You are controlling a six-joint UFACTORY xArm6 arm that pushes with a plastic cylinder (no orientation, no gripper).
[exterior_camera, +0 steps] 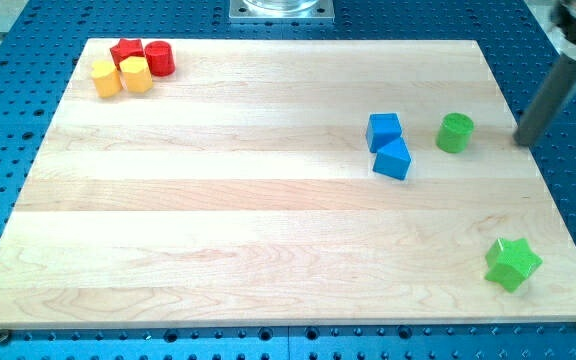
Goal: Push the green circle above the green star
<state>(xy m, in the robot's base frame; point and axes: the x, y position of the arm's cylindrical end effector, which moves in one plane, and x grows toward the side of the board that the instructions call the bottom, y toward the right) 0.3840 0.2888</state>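
Note:
The green circle point(455, 132) stands on the wooden board at the view's right, upper half. The green star point(512, 263) lies near the board's lower right corner, well below the circle and a little to its right. My tip point(524, 142) is at the board's right edge, to the right of the green circle with a clear gap between them, and far above the star. The rod slants up to the view's top right.
Two blue blocks, a cube point(384, 130) and a wedge-like one point(392, 159), touch each other just left of the green circle. In the top left corner a red star point(125, 51), a red cylinder point(159, 58) and two yellow blocks point(106, 78) point(136, 75) cluster together.

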